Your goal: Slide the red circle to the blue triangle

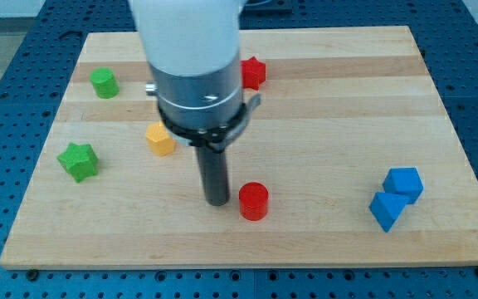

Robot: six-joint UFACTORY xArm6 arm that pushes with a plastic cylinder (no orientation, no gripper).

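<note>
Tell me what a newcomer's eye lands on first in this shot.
First the big white and grey arm at the view's top centre, its dark rod coming down so my tip sits just left of the red circle. Next the blue triangle at lower right, touching a blue cube.

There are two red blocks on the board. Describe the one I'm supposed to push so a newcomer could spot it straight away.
Start at the wooden board and follow the dark rod down to my tip, near the view's bottom centre. The red circle sits just to the tip's right. It is a round cylinder, unlike the spiky red star near the view's top, and lies left of the blue triangle.
</note>
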